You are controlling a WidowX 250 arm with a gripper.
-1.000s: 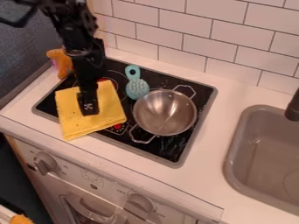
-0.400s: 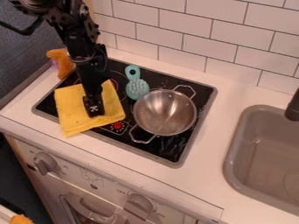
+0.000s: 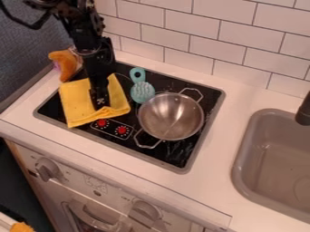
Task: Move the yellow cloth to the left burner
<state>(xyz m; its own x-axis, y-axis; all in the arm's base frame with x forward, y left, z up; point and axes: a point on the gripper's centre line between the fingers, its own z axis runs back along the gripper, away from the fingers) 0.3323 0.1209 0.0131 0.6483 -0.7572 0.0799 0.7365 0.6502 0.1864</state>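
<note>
The black gripper (image 3: 100, 107) points down onto the yellow cloth (image 3: 77, 107), right of its middle; whether it holds the cloth is hidden. The cloth lies over the left part of the black stove top (image 3: 127, 118), covering much of the left burner area. It bunches up around the gripper, and its front left corner hangs near the stove's front edge.
A metal pot (image 3: 171, 117) stands on the right part of the stove, with a teal brush (image 3: 142, 92) behind it. An orange toy (image 3: 63, 64) lies at the back left corner. The grey sink (image 3: 269, 158) is at the right.
Gripper and cloth have shifted toward the back of the stove. The cloth has wrinkled near the gripper, and both red knobs at the front are now uncovered.
</note>
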